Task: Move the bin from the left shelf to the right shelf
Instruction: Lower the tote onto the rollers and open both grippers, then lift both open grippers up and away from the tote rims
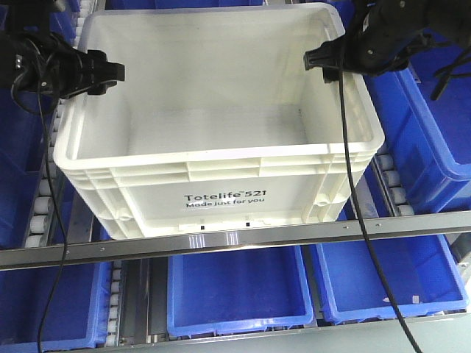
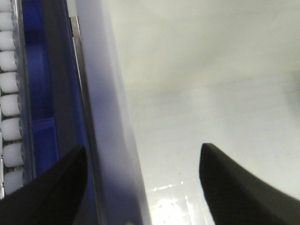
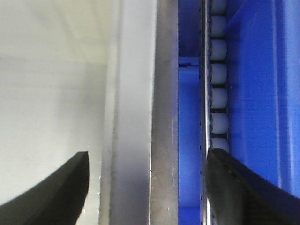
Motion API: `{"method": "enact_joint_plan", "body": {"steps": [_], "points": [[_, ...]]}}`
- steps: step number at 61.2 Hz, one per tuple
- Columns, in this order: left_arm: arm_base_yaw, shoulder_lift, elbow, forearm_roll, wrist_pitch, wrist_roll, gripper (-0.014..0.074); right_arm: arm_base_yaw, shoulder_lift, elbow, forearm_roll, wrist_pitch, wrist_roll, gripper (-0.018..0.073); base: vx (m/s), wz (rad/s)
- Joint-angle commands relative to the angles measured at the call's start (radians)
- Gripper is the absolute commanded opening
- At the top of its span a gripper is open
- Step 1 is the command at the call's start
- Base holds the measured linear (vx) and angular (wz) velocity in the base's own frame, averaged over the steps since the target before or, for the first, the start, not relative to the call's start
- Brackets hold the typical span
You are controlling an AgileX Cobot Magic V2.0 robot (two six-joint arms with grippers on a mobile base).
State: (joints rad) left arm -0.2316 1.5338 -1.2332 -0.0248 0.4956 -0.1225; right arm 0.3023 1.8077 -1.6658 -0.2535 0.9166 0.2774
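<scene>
The bin [image 1: 221,147] sits on the upper shelf level, its front wall with the black print resting just behind the metal rail [image 1: 235,237] that crosses the front view, and it looks empty inside. The left end effector [image 1: 103,73] is at the bin's left rim, near the back half of that wall, and the right end effector [image 1: 324,62] is at the right rim, roughly opposite it. In the left wrist view, the left end effector [image 2: 143,180] is spread wide with the bin's left wall [image 2: 110,140] running up between its 2 fingers: 1 finger [image 2: 56,187] lies outside the wall over the blue and roller side, the other finger [image 2: 243,187] lies over the white interior. Neither finger visibly touches the wall. The right wrist view shows the same arrangement mirrored: the right end effector [image 3: 147,185] is open wide and straddles the bin's right rim [image 3: 136,117], with 1 finger [image 3: 51,187] over the white interior and the other [image 3: 248,187] outside, above the roller track [image 3: 218,79] and a blue bin [image 3: 267,93]; again a gap shows on each side of the rim. More blue bins flank the white one on both sides, and 3 blue bins [image 1: 239,294] sit on the lower level beneath the rail. Black cables [image 1: 360,220] hang from both arms down past the bin.
</scene>
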Motion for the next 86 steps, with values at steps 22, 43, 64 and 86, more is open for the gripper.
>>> {"method": "enact_joint_plan", "body": {"steps": [22, 43, 64, 86], "points": [[-0.004, -0.323, 0.125, -0.011, 0.064, 0.04, 0.0515, -0.005, -0.422, 0.384, 0.042, -0.274, -0.088, 0.0533, 0.0, 0.0], [-0.004, -0.658, 0.342, -0.065, 0.156, 0.288, 0.0501, -0.005, -0.853, 0.728, 0.046, -0.272, -0.167, 0.0533, 0.0, 0.0], [-0.004, -0.878, 0.483, -0.064, 0.292, 0.294, 0.0501, -0.005, -1.218, 0.964, 0.052, -0.151, -0.175, 0.0533, 0.0, 0.0], [-0.004, -0.92, 0.51, -0.065, 0.29, 0.294, 0.0399, -0.005, -1.369, 0.98, 0.167, -0.065, -0.277, 0.0462, 0.0, 0.0]]}}
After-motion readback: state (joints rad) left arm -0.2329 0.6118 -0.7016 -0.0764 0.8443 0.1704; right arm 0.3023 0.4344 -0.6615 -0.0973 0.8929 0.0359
